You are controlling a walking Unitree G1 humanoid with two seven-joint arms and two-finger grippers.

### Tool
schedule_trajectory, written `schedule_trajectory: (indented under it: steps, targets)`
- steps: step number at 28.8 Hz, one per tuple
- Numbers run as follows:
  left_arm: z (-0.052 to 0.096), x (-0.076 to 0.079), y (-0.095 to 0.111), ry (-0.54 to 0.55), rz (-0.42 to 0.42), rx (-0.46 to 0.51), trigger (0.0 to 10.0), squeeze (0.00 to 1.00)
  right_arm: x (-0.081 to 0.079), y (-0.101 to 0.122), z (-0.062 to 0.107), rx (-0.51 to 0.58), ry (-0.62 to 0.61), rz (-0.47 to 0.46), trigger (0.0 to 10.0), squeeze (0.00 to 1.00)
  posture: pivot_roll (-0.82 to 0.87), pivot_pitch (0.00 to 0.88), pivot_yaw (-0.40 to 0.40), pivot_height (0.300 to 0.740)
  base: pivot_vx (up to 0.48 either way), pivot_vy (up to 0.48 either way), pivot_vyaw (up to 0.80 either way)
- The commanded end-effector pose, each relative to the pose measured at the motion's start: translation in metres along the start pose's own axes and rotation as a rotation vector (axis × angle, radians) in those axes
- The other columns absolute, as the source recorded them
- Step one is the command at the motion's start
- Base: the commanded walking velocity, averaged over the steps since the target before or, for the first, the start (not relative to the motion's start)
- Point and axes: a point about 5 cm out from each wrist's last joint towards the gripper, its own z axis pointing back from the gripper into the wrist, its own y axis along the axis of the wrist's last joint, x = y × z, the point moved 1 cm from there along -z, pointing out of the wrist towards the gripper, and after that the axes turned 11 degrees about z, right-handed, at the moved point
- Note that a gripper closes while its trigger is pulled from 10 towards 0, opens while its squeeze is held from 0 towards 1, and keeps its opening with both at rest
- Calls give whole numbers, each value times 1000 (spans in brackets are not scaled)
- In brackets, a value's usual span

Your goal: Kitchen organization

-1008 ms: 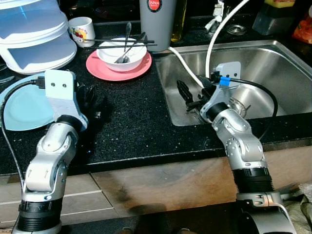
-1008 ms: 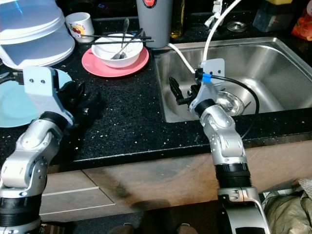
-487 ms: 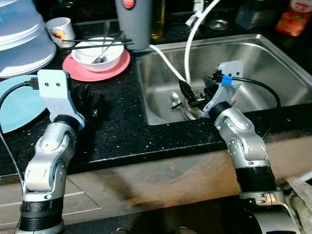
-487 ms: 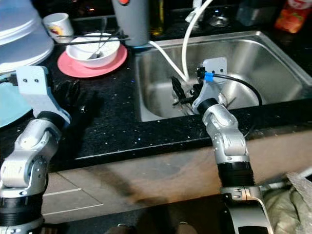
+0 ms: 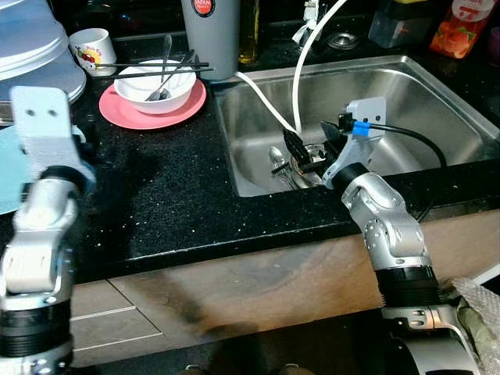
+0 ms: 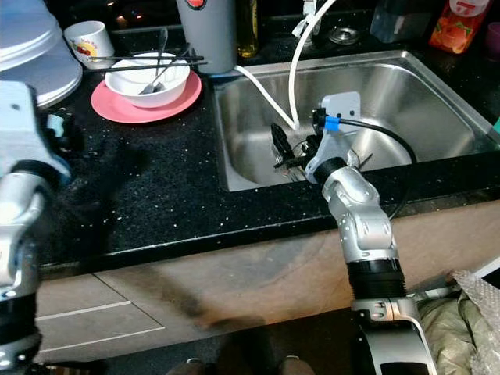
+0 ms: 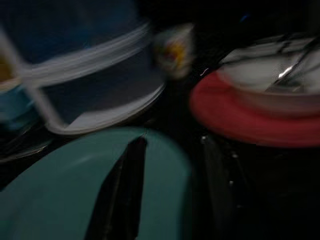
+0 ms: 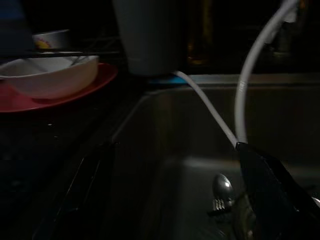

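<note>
Right gripper [image 5: 310, 146] hung open and empty inside the sink [image 5: 437, 94]. Just ahead of its fingers, a spoon [image 8: 222, 186] and a fork [image 8: 218, 204] lay on the bottom, far from the left arm.

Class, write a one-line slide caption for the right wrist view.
Open right gripper hovers in the steel sink above a spoon.
</note>
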Motion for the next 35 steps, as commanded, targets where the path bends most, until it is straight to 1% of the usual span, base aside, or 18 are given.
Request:
schedule_trajectory:
  steps: [1,6,8,10,12,13,14,15,16,17,18,19,20,22,24,25,27,35]
  targets:
    - [-1,-33,-14,152,-40,-92,10000,1000,-3,-1,-2,-14,24,9,10000,0,33,124,1,740,0,0,0]
    - [0,-55,-18,271,-29,-131,10000,1000,-4,-1,-3,-13,35,14,10000,0,35,123,-4,740,0,0,0]
    - [-1,-66,-19,329,4,-133,10000,1000,-4,0,-4,-9,42,18,10000,0,35,121,-6,740,0,0,0]
    - [-3,-71,-19,345,56,-121,10000,1000,-5,1,-6,-4,48,21,10000,0,35,121,-7,740,0,0,0]
    - [-5,-75,-18,352,136,-107,10000,1000,-5,3,-7,-1,53,24,10000,0,37,123,-9,740,0,0,0]
    - [-7,-79,-19,359,206,-109,10000,1000,-5,4,-8,3,57,28,10000,0,35,125,-8,740,0,0,0]
    - [-8,-81,-20,374,225,-120,10000,1000,-4,4,-9,4,59,30,10000,0,35,125,-8,740,0,0,0]
    - [-7,-89,-22,416,246,-139,10000,910,-4,6,-9,8,62,36,10000,0,33,128,-7,740,0,0,0]
    - [-7,-89,-22,416,246,-139,10000,910,-4,6,-9,8,62,36,10000,0,33,128,-7,740,0,0,0]
    - [-6,-95,-23,449,257,-146,10000,337,-3,7,-10,12,63,40,10000,0,32,128,-7,740,0,0,0]
    - [-5,-98,-23,463,289,-145,10000,0,-3,7,-10,14,64,42,10000,0,32,128,-7,740,0,0,0]
    - [-5,-100,-23,471,311,-144,10000,0,-2,8,-10,15,65,44,10000,0,32,128,-7,740,0,0,0]
    - [-5,-107,-24,506,391,-135,10000,0,-2,8,-11,17,68,47,10000,0,33,132,-8,740,0,0,0]
    - [-5,-112,-25,544,456,-132,10000,0,-3,9,-11,18,72,50,10000,0,34,134,-8,740,0,0,0]
    - [-2,-119,-24,591,467,-127,10000,0,-3,9,-12,18,78,51,10000,0,35,135,-8,740,0,0,0]
    - [1,-131,-20,656,452,-96,10000,0,-3,9,-13,19,83,52,10000,0,36,135,-9,740,0,0,0]
    - [3,-139,-17,698,463,-77,10000,0,-4,8,-13,20,86,52,10000,0,36,135,-9,740,0,0,0]
    - [3,-137,-24,700,546,-115,10000,0,-5,8,-13,20,96,52,10000,0,36,135,-9,740,0,0,0]
